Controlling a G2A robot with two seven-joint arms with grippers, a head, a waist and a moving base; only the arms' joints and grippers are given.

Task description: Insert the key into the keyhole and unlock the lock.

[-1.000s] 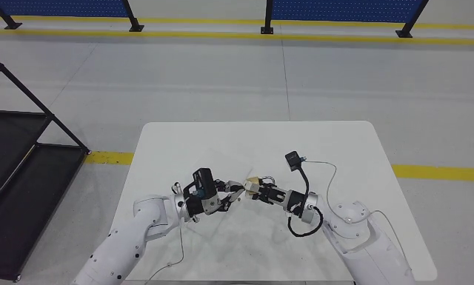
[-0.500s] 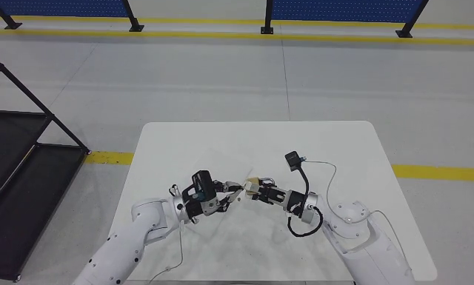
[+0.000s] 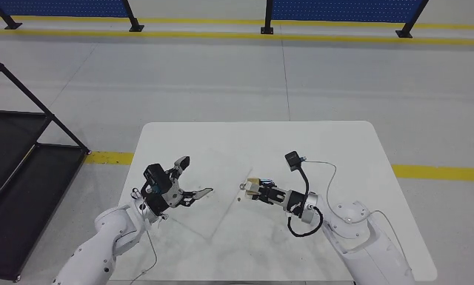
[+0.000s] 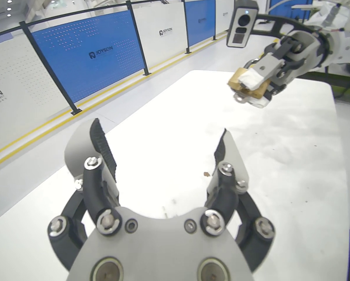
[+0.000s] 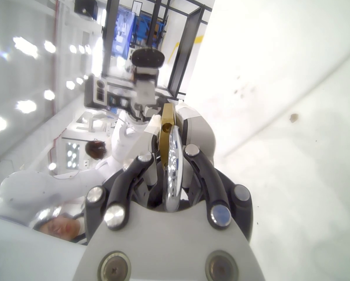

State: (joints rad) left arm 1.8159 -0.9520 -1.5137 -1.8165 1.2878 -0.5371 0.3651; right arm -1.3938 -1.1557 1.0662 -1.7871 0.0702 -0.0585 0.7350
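The right tool (image 4: 255,90) pinches a blocky gold metal lock (image 4: 234,80); the left tool (image 4: 163,144) is spread wide over the smooth white desk (image 4: 294,162)

The lock (image 4: 235,81) is brass-coloured metal with a glossy chrome shackle (image 5: 172,162). The left hand (image 4: 160,135) has ribbed black pads (image 4: 104,150). The surface (image 4: 280,162) is smooth, matt white.

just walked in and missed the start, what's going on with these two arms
The right gripper is shut on a brass lock and holds it above the white table. A silvery piece, probably the key, sticks out of the lock's far end. The left gripper is open and empty, well apart from the lock. Whether the lock is unlocked cannot be told.
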